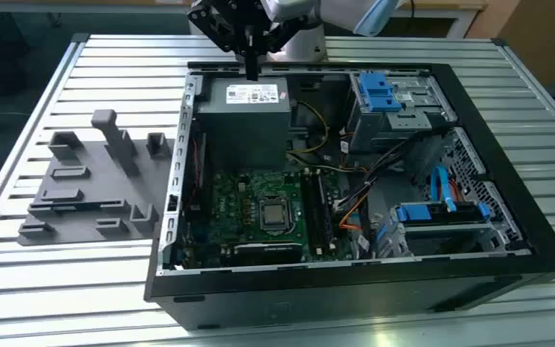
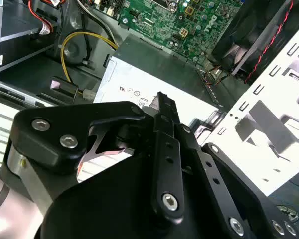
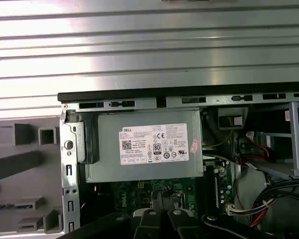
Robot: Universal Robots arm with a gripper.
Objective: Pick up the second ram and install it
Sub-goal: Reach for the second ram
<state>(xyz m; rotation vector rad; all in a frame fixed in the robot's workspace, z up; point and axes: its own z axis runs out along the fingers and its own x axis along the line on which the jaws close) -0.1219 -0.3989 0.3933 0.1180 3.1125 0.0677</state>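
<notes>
The pincer hangs with its fingers drawn narrow, closed on one another with nothing that we can see between them, just above the grey power supply inside the open computer case. In the second wrist view those black fingers point toward the supply's white label. On the green motherboard we see long dark slots just to the exterior view's right of the processor socket, and we cannot tell whether the second ram sits there, while the grey tray lies on the slatted table beside the case.
</notes>
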